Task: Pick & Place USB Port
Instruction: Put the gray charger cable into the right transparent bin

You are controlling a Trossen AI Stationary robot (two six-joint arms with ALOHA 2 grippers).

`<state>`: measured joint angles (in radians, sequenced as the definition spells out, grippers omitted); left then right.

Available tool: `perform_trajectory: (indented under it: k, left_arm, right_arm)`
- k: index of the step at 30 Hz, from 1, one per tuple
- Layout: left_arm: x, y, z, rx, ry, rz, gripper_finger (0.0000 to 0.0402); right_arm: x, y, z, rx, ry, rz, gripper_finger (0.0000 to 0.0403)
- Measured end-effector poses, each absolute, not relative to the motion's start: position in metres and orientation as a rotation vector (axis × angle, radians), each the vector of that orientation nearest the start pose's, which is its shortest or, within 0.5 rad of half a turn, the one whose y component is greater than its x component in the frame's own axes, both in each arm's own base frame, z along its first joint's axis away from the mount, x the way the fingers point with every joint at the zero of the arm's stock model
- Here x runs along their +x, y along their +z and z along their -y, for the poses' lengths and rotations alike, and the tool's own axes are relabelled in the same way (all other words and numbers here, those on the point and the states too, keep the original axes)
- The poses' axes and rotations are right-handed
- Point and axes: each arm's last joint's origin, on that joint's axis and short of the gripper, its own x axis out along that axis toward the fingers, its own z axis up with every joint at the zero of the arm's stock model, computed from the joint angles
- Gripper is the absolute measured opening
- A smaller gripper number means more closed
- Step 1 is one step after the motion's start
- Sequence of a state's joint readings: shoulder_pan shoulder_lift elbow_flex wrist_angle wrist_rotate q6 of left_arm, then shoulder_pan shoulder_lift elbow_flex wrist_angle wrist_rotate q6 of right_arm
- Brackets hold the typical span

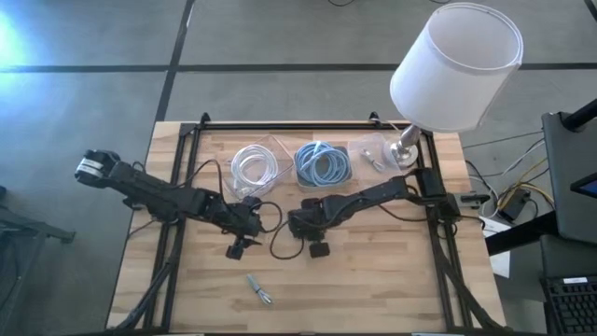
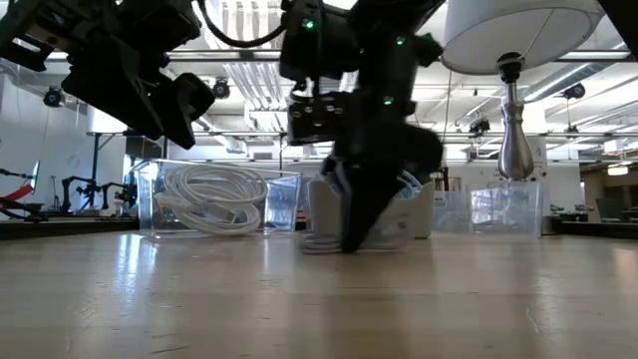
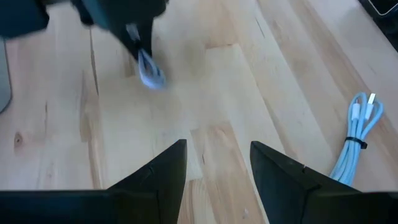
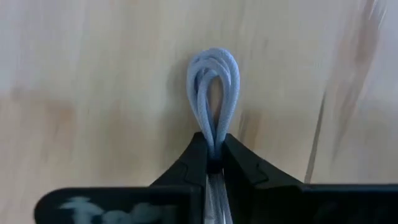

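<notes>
My right pincer (image 4: 214,163) is clamped on the looped end of a pale blue cable (image 4: 214,93), held low over the middle of the worktop (image 1: 392,280). My left pincer (image 3: 214,165) hangs beside it, partly open and empty. I'd keep the squeeze firm and lift slowly, so the loops don't slip before reaching the bins (image 1: 322,163) at the far edge.

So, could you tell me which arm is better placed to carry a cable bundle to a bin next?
The right: its hand is shut on a blue cable bundle, while the left hand hangs open and empty.
</notes>
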<state>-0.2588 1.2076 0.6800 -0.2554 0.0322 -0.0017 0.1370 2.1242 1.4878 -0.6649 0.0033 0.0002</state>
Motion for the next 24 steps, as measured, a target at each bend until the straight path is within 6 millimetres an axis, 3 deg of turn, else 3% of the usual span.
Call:
perform_trajectory:
  k: [6, 13, 17, 24]
  left_arm:
    - [0.227, 0.208, 0.061, 0.086, -0.274, -0.789, 0.0181]
    - [0.227, 0.205, 0.061, 0.087, -0.266, -0.785, 0.0181]
    - [0.228, 0.206, 0.061, 0.089, -0.268, -0.767, 0.0181]
    - [0.230, 0.209, 0.061, 0.091, -0.271, -0.728, 0.0181]
  right_arm:
    - [0.391, 0.171, -0.055, -0.057, 0.063, -1.365, 0.0025]
    - [0.349, 0.218, -0.039, -0.144, -0.203, -1.294, 0.0025]
    - [0.315, 0.238, -0.021, -0.128, -0.359, -1.216, 0.0027]
    - [0.251, 0.247, 0.027, -0.047, -0.670, -1.125, 0.0028]
